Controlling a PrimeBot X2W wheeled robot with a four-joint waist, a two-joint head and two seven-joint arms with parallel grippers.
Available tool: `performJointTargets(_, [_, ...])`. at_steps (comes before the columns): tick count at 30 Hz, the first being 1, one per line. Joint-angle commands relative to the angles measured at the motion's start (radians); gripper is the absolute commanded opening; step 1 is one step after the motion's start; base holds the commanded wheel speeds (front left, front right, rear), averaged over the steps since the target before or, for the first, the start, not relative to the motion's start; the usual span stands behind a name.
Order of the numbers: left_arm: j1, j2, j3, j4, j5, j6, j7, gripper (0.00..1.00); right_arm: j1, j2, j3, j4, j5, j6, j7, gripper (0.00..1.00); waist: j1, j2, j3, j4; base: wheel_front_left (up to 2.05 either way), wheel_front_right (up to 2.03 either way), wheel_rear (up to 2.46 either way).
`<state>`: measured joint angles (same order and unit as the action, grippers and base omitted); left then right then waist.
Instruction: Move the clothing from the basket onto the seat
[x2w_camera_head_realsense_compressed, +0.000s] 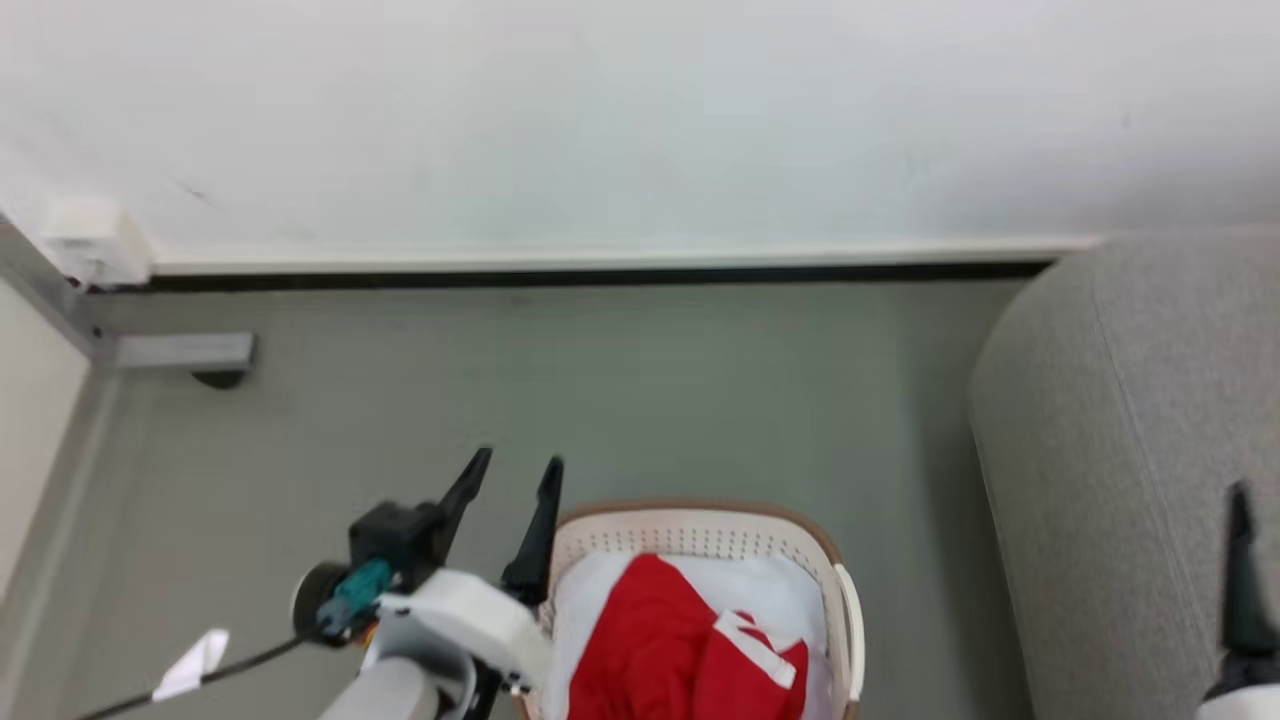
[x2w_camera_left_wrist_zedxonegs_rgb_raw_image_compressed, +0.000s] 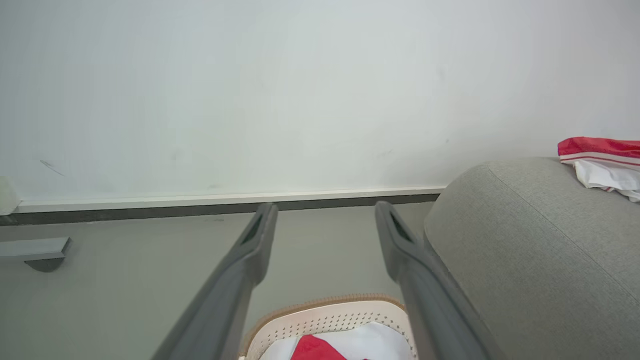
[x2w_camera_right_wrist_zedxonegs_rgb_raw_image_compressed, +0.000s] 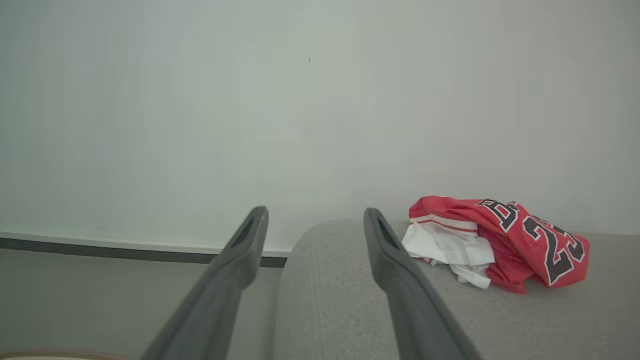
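Left gripper (x2w_camera_head_realsense_compressed: 516, 462) fingers apart, empty, just beside basket (x2w_camera_head_realsense_compressed: 700, 512) left rim. Right gripper (x2w_camera_right_wrist_zedxonegs_rgb_raw_image_compressed: 315, 215) also spread, empty, over seat (x2w_camera_right_wrist_zedxonegs_rgb_raw_image_compressed: 325, 300) corner. Red-white clothing (x2w_camera_head_realsense_compressed: 650, 640) piled in basket; numbered jersey (x2w_camera_right_wrist_zedxonegs_rgb_raw_image_compressed: 500, 240) lies on seat. Risk: a finger snags the rim and tips the basket.

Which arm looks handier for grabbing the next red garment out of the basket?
Left. The left tool, open, hangs beside the basket holding red clothing; the right tool is over by the seat.

Head looks down; both wrists low, seemingly level, share seat (x2w_camera_left_wrist_zedxonegs_rgb_raw_image_compressed: 525, 260).
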<state>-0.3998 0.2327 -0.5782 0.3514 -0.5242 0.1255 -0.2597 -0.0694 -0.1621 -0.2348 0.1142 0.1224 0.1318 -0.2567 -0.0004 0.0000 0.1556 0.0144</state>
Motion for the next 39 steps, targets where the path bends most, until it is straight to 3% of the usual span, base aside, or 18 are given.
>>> performJointTargets(1, [0.027, 0.005, 0.009, 0.003, 0.008, 0.006, -0.004, 1.00, 0.027, 0.006, 0.012, 0.004, -0.006, -0.002, -0.005, 1.00, 0.0004, 0.0000, -0.058, 0.039, 0.00, 0.00, 0.00])
performJointTargets(9, [0.239, -0.022, 0.196, -0.070, 0.085, 0.028, -0.005, 1.00, 0.134, 0.052, 0.134, 0.054, -0.043, -0.002, -0.009, 1.00, 0.0004, 0.0000, -0.158, 0.051, 0.00, 0.00, 0.00])
performJointTargets(15, [0.355, -0.065, 0.304, -0.114, 0.148, -0.012, -0.005, 1.00, 0.179, 0.080, 0.137, 0.063, -0.026, -0.002, -0.009, 1.00, 0.0004, 0.0000, -0.192, 0.062, 0.00, 0.00, 0.00])
performJointTargets(24, [0.368, -0.114, 0.362, -0.114, 0.237, -0.103, -0.005, 1.00, 0.190, 0.103, 0.121, 0.075, -0.022, -0.002, -0.009, 1.00, 0.0004, 0.0000, -0.202, 0.060, 0.00, 0.00, 0.00])
performJointTargets(39, [0.351, -0.161, 0.419, -0.084, 0.297, -0.174, -0.005, 1.00, 0.158, 0.111, 0.133, 0.084, -0.019, -0.002, -0.009, 1.00, 0.0004, 0.0000, -0.192, 0.018, 0.00, 0.00, 0.00])
